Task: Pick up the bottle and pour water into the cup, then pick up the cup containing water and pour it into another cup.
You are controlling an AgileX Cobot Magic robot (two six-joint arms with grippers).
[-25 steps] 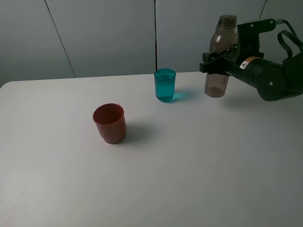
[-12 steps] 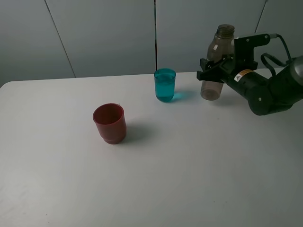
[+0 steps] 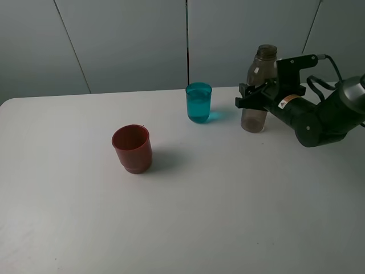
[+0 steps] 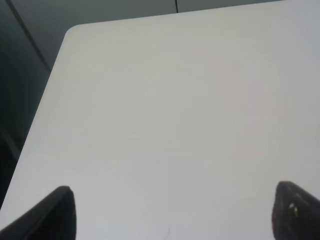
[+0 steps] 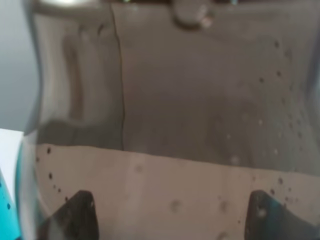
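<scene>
The bottle (image 3: 252,119) stands upright at the back right of the table, its base down at the table surface. My right gripper (image 3: 256,99) is shut on its middle. In the right wrist view the bottle (image 5: 175,100) fills the frame, with the table showing through its lower part and the fingertips (image 5: 75,217) on either side. The teal cup (image 3: 198,103), holding water, stands just left of the bottle. The red cup (image 3: 132,148) sits nearer the front left. My left gripper (image 4: 175,215) hangs open over bare table, with nothing between its fingers.
The white table (image 3: 228,200) runs to a grey panelled wall behind. The left wrist view shows the table's rounded far corner (image 4: 72,32) and a dark drop beyond its edge. A sliver of the teal cup (image 5: 7,200) shows beside the bottle in the right wrist view.
My right gripper has brought the bottle down and slightly leftward, from hanging above the table to its base at the surface. Both cups have stayed where they were.
</scene>
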